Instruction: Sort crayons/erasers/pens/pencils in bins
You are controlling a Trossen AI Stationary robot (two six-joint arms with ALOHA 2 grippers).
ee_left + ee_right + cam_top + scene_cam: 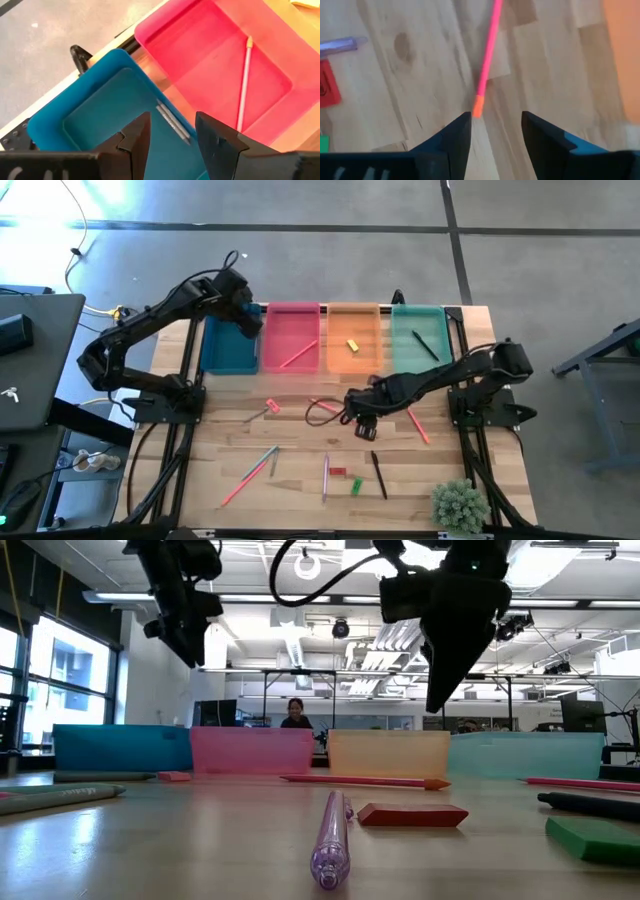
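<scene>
Right claw open, low over the table, just by a pink pencil. Left claw open, empty, above the blue bin with two grey sticks inside.

left gripper: both dark fingers in frame, parted, clear gap between them, nothing held.
gripper position: above the teal-blue bin, hanging over its inner floor, not touching it.
teal-blue bin: translucent rectangular tray, two thin grey sticks lying side by side on its floor, touching each other, close to the wall it shares a side with the pink-red bin.
pink-red bin: just beside the teal-blue one, walls touching or nearly so, cannot tell which.
pencil: long thin pink stick, orange tip, lying flat inside the pink-red bin.
table: light wood showing past the pink-red bin.
floor: grey, beyond the table edge.
</scene>
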